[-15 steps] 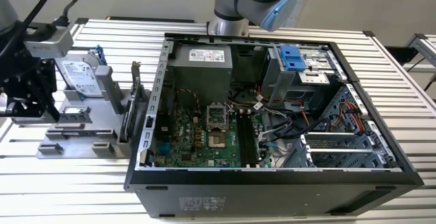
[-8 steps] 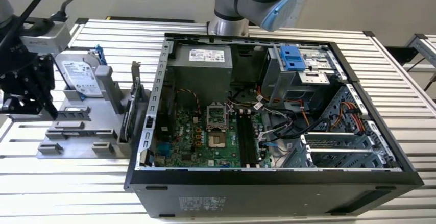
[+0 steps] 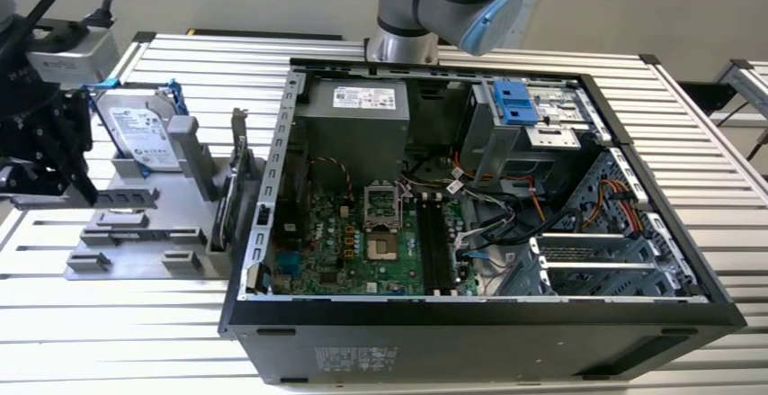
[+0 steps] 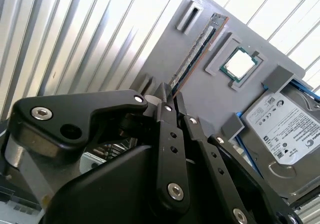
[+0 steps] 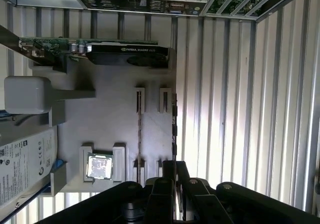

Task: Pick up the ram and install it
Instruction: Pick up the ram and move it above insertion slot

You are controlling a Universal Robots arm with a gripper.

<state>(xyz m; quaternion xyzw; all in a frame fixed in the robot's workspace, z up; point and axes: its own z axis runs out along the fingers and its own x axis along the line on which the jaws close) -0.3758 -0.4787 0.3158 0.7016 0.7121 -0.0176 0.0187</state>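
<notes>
Grip security is the point of this step. The ram (image 4: 195, 54) is a thin board held on edge near its middle, so the hold should be square across its flat faces and the stick kept level, lest it twist or catch on the gray parts fixture (image 4: 210, 104). In the second wrist view the gripper (image 4: 170, 95) has its jaws narrow, one on each face of the ram near its middle, and I judge them clamped on it. The rest of the stick reaches out past the jaws over the fixture, beside its slotted posts and seemingly lifted clear of them. The fixture lies on the slatted worktop (image 3: 144, 323).
</notes>
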